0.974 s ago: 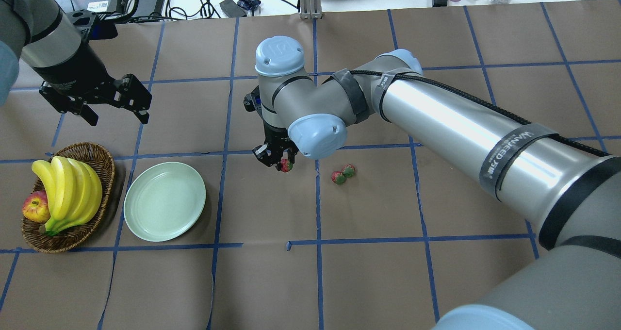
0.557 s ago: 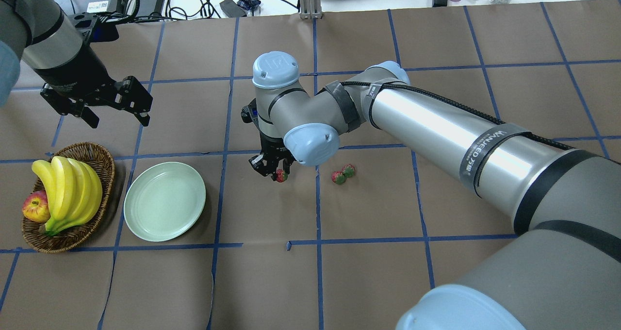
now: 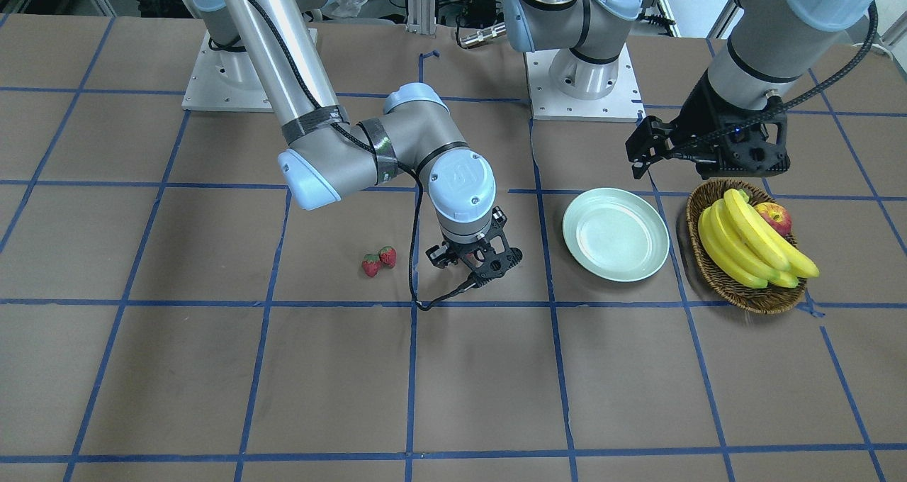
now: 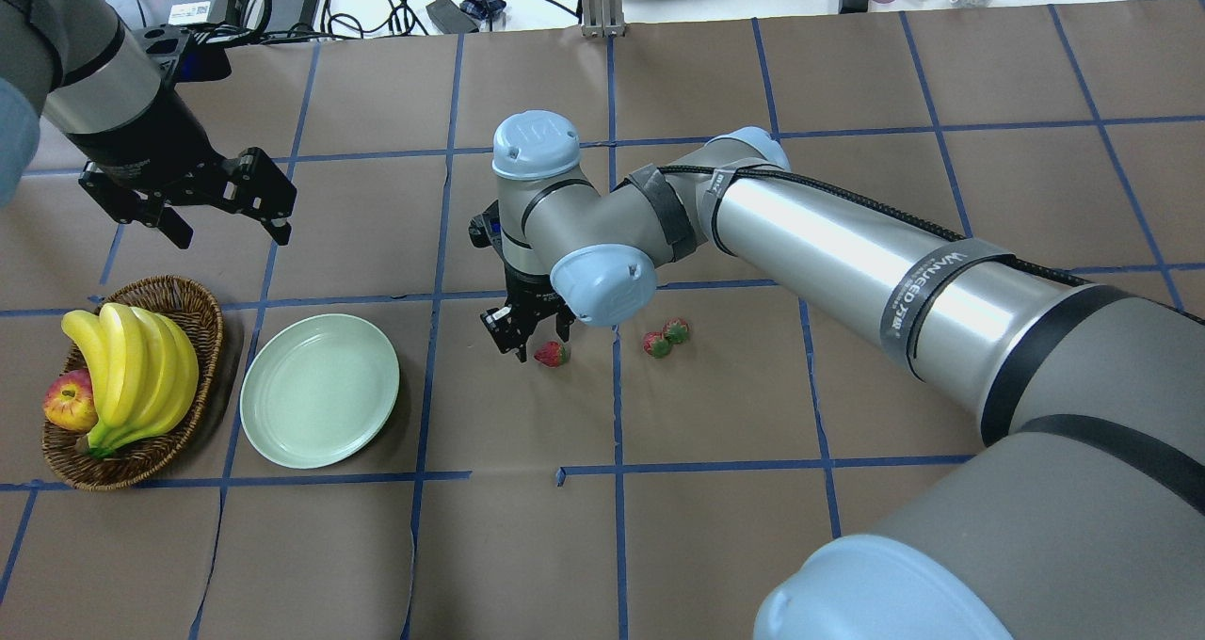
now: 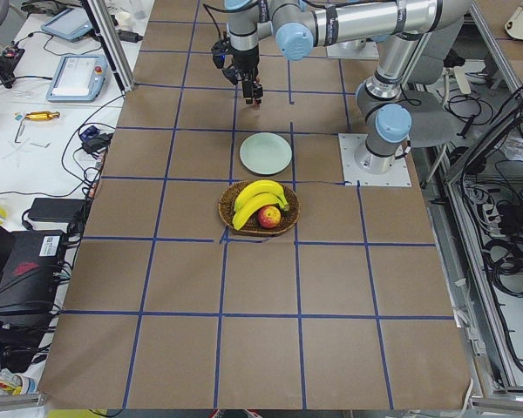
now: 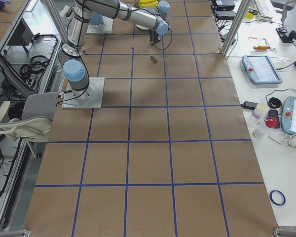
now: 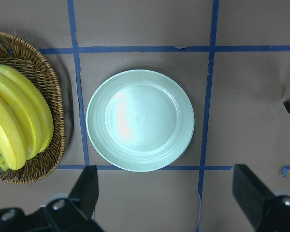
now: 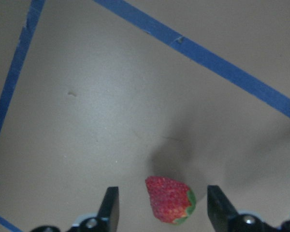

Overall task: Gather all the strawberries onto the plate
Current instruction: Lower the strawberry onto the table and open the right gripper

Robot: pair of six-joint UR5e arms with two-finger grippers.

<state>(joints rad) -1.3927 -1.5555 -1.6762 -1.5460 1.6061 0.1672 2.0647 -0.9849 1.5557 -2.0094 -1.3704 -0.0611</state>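
Observation:
One strawberry [image 8: 170, 199] lies on the brown paper between the spread fingers of my right gripper [image 8: 164, 209], touching neither finger. From overhead that strawberry [image 4: 551, 353] sits just beside the open right gripper [image 4: 533, 343]. Two more strawberries [image 4: 665, 338] lie together a little to the right, also seen from the front as a pair of strawberries [image 3: 379, 260]. The pale green plate [image 4: 320, 391] is empty, left of the right gripper. My left gripper [image 4: 231, 233] hovers open above and behind the plate [image 7: 140, 121], holding nothing.
A wicker basket [image 4: 205, 334] with bananas [image 4: 132, 367] and an apple [image 4: 68, 403] stands directly left of the plate. Blue tape lines cross the brown paper. Cables and boxes lie beyond the table's far edge.
The right arm has lowered. The strawberry at its fingertips now shows lower in the overhead view, on the paper. The left arm has barely moved.

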